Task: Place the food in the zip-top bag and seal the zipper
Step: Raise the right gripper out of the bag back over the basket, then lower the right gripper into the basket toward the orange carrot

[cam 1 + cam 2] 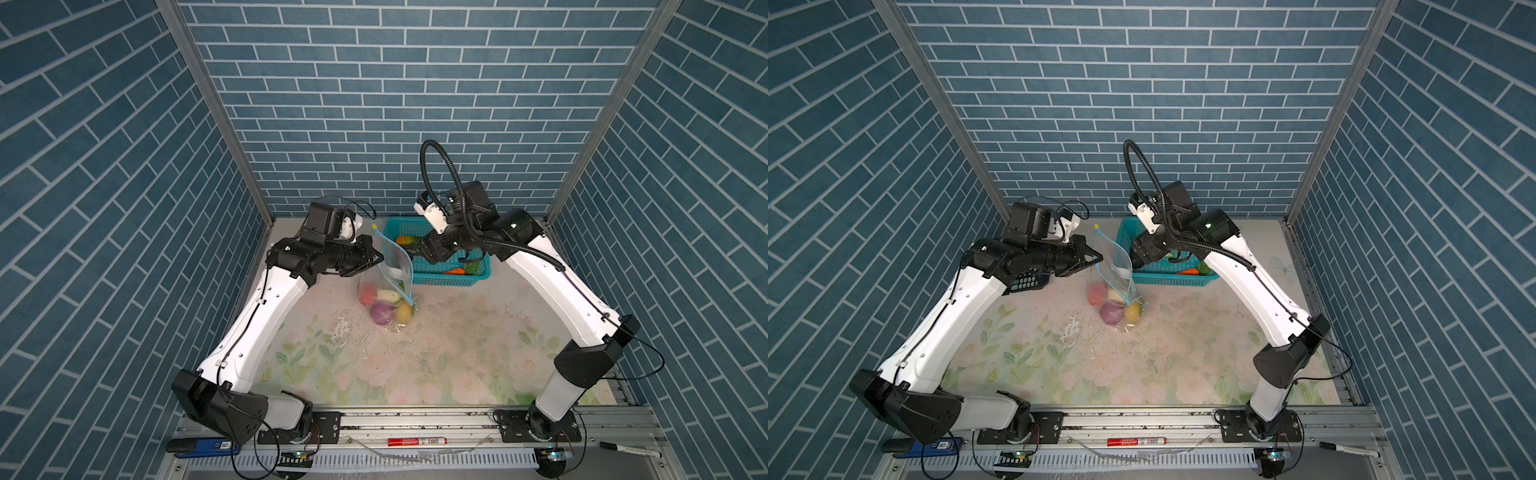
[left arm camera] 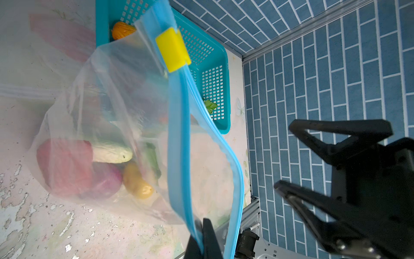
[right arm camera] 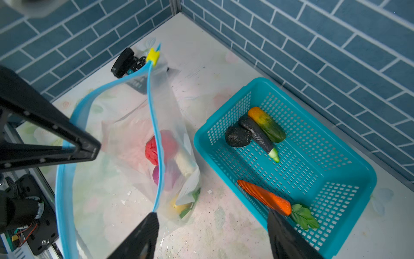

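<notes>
Left end effector [image 1: 379, 259] pinches the partly filled clear crinkly zip-top bag [image 1: 395, 270], light-blue zipper [image 3: 156, 139] unsealed; right end effector [image 3: 211, 216], wide and empty, hangs by the orange carrot [image 3: 264, 197] in the teal mesh basket [image 3: 349, 201].

Blue brick-pattern walls [image 1: 374, 83] on three sides, white mortar lines, aluminium corner posts [image 1: 216, 108], table [image 1: 395, 365] under pale floral cover, scuffed near centre, slotted metal rail [image 1: 415, 419] along near edge, even diffuse light.
</notes>
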You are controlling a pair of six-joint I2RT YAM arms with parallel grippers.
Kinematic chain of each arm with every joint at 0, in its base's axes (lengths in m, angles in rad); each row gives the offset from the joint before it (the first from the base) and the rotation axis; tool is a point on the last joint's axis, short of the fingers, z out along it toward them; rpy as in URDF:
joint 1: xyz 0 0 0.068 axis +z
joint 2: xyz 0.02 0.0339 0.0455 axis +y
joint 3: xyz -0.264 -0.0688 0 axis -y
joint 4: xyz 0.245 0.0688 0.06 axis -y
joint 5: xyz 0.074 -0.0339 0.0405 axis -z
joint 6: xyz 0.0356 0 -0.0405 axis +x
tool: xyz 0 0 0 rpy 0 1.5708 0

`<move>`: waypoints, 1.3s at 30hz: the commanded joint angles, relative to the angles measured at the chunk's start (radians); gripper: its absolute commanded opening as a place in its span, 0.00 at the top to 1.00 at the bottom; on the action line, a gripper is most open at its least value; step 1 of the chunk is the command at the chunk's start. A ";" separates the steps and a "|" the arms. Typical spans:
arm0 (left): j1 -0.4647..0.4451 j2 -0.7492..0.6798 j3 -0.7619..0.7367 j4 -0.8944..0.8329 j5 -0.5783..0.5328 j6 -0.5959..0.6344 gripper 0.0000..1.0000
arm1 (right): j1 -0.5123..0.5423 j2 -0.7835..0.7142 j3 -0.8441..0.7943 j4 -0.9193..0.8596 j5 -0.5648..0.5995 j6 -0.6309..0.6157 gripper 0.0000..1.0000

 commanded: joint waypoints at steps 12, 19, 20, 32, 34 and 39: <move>-0.004 -0.015 -0.020 0.001 0.010 0.034 1.00 | -0.220 0.125 0.100 -0.170 0.075 0.244 0.23; -0.004 -0.023 -0.035 0.016 0.016 0.036 1.00 | -0.327 0.255 0.036 -0.100 0.056 0.301 0.26; -0.004 -0.022 -0.037 0.018 0.018 0.038 1.00 | -0.336 0.276 0.032 -0.095 0.054 0.305 0.25; -0.005 -0.012 -0.037 0.018 0.030 0.060 1.00 | -0.365 0.408 0.006 -0.051 0.080 0.615 0.27; -0.004 -0.010 -0.038 0.024 0.034 0.059 1.00 | -0.370 0.428 0.021 -0.073 0.100 0.661 0.24; -0.004 -0.014 -0.047 0.035 0.038 0.058 1.00 | -0.394 0.479 0.032 -0.096 0.029 0.753 0.24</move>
